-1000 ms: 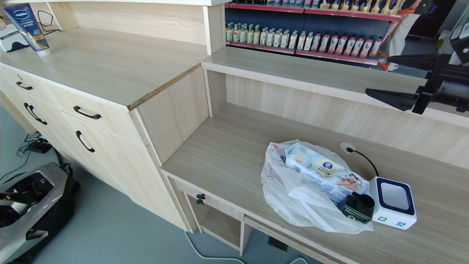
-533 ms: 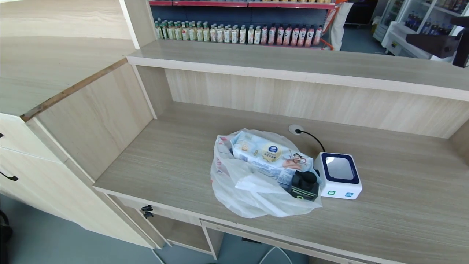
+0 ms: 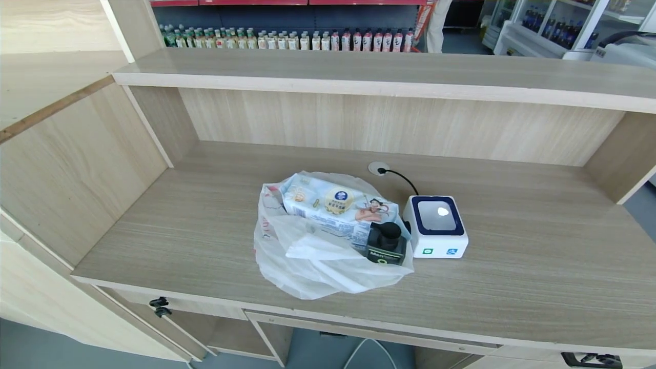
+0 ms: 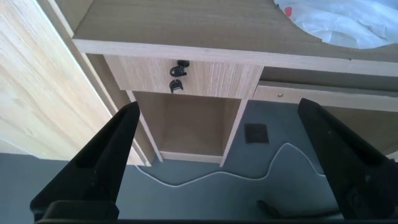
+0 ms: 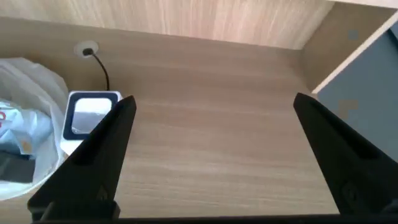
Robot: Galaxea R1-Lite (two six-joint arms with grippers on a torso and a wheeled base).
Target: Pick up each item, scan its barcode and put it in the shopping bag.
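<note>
Shop: checkout counter (image 3: 538,287), scanner (image 3: 435,226), bottle shelves (image 3: 287,40)

The head camera looks steeply down on the bench (image 3: 512,287) from its front. The left wrist camera sits low, but above bench level, catching an edge of the shopping bag (image 4: 336,25). The right wrist camera hangs nearer above the bench, sharing the scanner (image 5: 87,118) with the head view.

Not much legible here tbh. The black box (image 3: 385,246) at the shopping bag's (image 3: 307,266) 3 o'clock edge has a line of pale lettering above a green ring mark. The scanner (image 3: 435,246), at 3 o'clock from that box, has two small square icons on its front, one green and one blue. The wipes pack (image 3: 333,207) has a round blue badge, but the wording is too small to read. The red print on the bag is unreadable.
</note>
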